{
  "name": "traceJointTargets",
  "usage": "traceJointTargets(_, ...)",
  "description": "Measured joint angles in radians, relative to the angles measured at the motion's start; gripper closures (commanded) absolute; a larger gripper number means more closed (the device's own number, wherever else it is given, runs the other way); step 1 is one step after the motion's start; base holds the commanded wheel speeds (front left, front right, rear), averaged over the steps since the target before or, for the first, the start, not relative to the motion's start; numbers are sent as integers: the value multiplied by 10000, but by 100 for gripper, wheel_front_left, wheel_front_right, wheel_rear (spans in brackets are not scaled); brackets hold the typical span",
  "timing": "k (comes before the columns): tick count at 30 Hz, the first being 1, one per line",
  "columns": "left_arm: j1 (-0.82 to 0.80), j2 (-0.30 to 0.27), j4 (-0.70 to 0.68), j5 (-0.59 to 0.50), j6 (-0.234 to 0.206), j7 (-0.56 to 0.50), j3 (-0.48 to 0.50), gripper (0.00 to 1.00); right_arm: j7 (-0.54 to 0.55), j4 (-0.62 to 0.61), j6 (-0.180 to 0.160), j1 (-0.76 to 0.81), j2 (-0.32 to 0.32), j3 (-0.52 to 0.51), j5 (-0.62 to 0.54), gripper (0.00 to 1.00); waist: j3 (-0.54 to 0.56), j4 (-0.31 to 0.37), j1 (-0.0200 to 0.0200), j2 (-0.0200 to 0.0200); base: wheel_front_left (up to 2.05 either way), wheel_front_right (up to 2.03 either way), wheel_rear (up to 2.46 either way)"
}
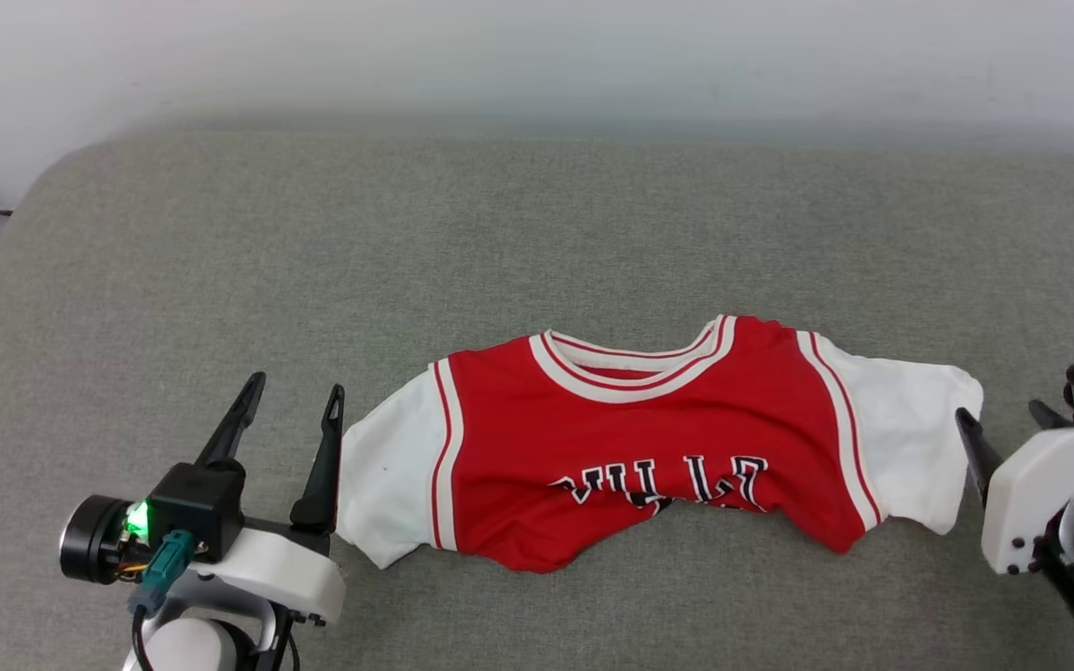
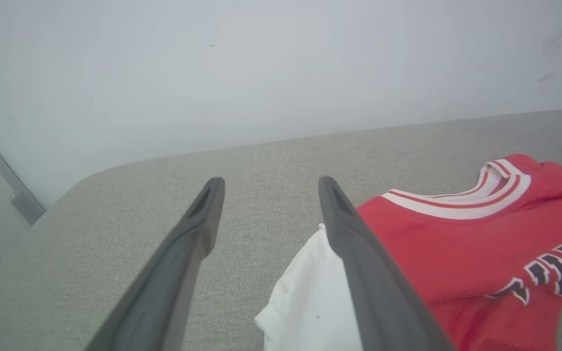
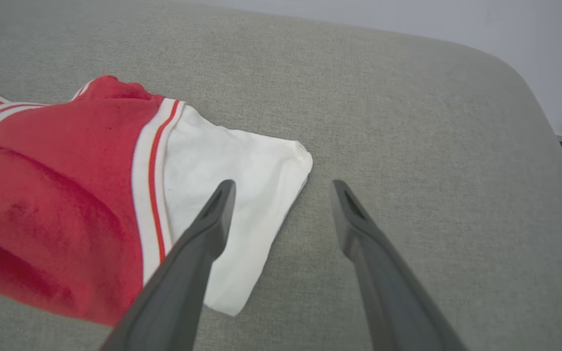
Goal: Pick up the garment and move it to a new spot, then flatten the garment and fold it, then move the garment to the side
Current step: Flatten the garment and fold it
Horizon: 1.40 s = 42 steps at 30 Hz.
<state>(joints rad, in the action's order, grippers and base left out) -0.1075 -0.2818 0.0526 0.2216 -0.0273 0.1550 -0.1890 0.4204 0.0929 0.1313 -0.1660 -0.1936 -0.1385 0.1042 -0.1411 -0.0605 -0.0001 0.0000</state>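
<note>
Garment [image 1: 649, 447] lies on the grey cushion [image 1: 537, 233], in the near half and somewhat to the right of the middle, with its collar turned away from the robot and the white sleeves spread out to the two sides. The red body is bunched along the near edge, so only the top part of the black lettering shows there. The left gripper [image 1: 296, 384] stands just beside the left sleeve, fingers wide apart and nothing between them; in the left wrist view this gripper [image 2: 270, 181] has its inner finger passing over the white sleeve of the garment [image 2: 456, 253], but I cannot tell if it touches the cloth. The right gripper [image 1: 998, 410] is at the outer end of the right sleeve, also spread open and empty. In the right wrist view, its [image 3: 283, 184] inner finger lies over the sleeve's edge on the garment [image 3: 56, 195], the other over bare cushion. Behind the cushion is a pale wall [image 1: 537, 56].
</note>
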Motion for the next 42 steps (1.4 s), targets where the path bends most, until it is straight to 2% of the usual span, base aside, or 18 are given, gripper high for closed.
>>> traceJointTargets(6, -241, 33, -391, -253, 58, 855, -98, 0, 3039, 401, -2, -1527, -1333, 541, 872, 0, -431, -400, 0, 0, 0, 0, 0)
traceJointTargets(10, -311, 121, -305, -253, 192, 961, -244, 0, 4224, 1068, 2, -2324, -1964, 640, 1287, 0, -764, -758, 1, 0, 0, 0, 0)
traceJointTargets(13, -483, 211, -222, -251, 270, 1026, -305, 0, 4566, 1630, 0, -2678, -2345, 644, 1337, 0, -1032, -1044, 1, 0, 0, 0, 0)
traceJointTargets(22, -684, 380, 86, -247, 397, 1051, -318, 0, 4495, 3114, -4, -2949, -2414, 560, 1252, 0, -1524, -1783, 1, 0, 0, 0, 0)
traceJointTargets(23, -685, 380, 96, -245, 408, 1051, -305, 0, 4462, 3214, -4, -2913, -2397, 543, 1252, 18, -1531, -1814, 1, 0, 0, 0, 0)
traceJointTargets(24, -687, 387, 98, -240, 422, 1051, -288, 0, 4406, 3292, -4, -2865, -2364, 508, 1252, 63, -1521, -1824, 1, 0, 0, 0, 0)
traceJointTargets(25, -689, 395, 104, -238, 439, 1051, -278, 0, 4307, 3361, -2, -2834, -2326, 495, 1250, 100, -1503, -1822, 1, 0, 0, 0, 0)
traceJointTargets(30, -645, 384, 199, -238, 449, 1051, -142, 0, 3856, 3749, 6, -2686, -2284, 236, 1106, 100, -1322, -1688, 1, 0, 0, 0, 0)
traceJointTargets(37, -548, 378, 384, -247, 508, 1053, -65, 0, 3304, 4004, 4, -2324, -2660, -56, 512, 100, -943, -1324, 1, 0, 0, 0, 0)
traceJointTargets(40, -470, 405, 479, -236, 533, 1053, -56, 0, 3131, 4172, 2, -2166, -2606, -25, 443, 100, -774, -1156, 1, 1, 0, 0, 0)
traceJointTargets(41, -446, 410, 527, -234, 537, 1053, -59, 0, 3005, 4209, 2, -2165, -2556, -46, 424, 79, -715, -1110, 1, 0, 0, 0, 0)
traceJointTargets(42, -430, 418, 562, -230, 543, 1055, -59, 0, 2755, 4211, 2, -2166, -2481, -115, 359, 0, -658, -1060, 0, 0, 0, 0, 0)
